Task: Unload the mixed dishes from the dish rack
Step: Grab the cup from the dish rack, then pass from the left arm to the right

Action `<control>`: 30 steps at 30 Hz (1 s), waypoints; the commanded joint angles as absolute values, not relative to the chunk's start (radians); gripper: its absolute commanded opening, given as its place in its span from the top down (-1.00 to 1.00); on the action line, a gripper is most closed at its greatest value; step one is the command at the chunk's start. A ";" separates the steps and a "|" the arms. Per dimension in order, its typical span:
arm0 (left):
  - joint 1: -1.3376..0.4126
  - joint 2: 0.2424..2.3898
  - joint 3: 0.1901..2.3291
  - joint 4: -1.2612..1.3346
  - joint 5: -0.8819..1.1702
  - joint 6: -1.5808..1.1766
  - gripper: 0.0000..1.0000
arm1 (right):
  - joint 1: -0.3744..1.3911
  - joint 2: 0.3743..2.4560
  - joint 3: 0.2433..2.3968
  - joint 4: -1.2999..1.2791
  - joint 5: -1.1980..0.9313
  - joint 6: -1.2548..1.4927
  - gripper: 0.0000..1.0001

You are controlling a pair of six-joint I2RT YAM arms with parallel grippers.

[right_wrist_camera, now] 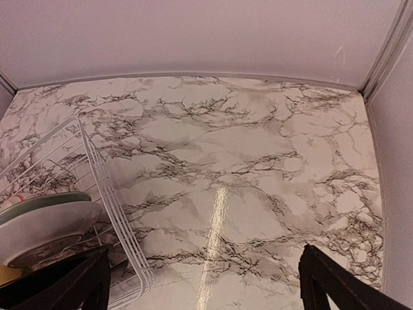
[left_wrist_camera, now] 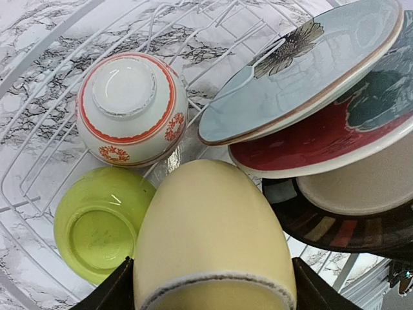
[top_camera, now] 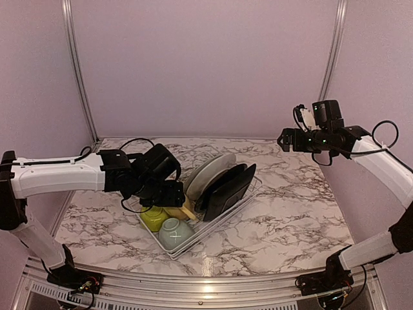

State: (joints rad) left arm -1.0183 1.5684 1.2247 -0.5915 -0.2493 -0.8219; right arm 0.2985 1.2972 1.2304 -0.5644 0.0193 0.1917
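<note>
In the left wrist view my left gripper (left_wrist_camera: 213, 292) is shut on the pale yellow mug (left_wrist_camera: 213, 232), with a dark finger pressed on each side of it. The mug lies in the dish rack (left_wrist_camera: 39, 168) beside an upturned lime-green bowl (left_wrist_camera: 97, 223) and an upturned small white red-patterned bowl (left_wrist_camera: 132, 106). Whitish plates (left_wrist_camera: 303, 71) and a black plate (left_wrist_camera: 342, 226) lean on edge to its right. From above, the left gripper (top_camera: 169, 194) is down at the rack (top_camera: 242, 205), next to a pale grey-green bowl (top_camera: 175, 232). My right gripper (top_camera: 287, 139) hangs open and empty, high at the right.
The rack's wire corner (right_wrist_camera: 110, 213) and a plate rim (right_wrist_camera: 39, 219) show at the left of the right wrist view, over marble tabletop (right_wrist_camera: 258, 168). Purple walls (top_camera: 206, 64) with metal posts (top_camera: 77, 71) close in the back and sides.
</note>
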 commanded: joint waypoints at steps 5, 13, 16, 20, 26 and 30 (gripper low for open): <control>-1.018 1.429 1.289 -0.726 -0.327 -0.790 0.56 | 0.291 1.293 1.252 -0.541 -0.029 0.214 -0.97; -0.977 1.286 1.237 -0.711 -0.351 -0.777 0.83 | 0.292 1.307 1.251 -0.520 -0.063 0.229 -0.97; -0.952 1.246 1.232 -0.659 -0.332 -0.756 0.90 | 0.305 1.317 1.251 -0.510 -0.090 0.227 -0.97; -0.914 1.179 1.193 -0.540 -0.286 -0.718 0.99 | 0.351 1.326 1.255 -0.496 -0.100 0.219 -0.97; -0.821 1.068 1.124 -0.275 -0.135 -0.663 1.00 | 0.393 1.307 1.244 -0.451 -0.161 0.257 -0.97; -0.804 1.037 1.103 -0.077 -0.095 -0.606 1.00 | 0.402 1.306 1.238 -0.373 -0.277 0.322 -0.97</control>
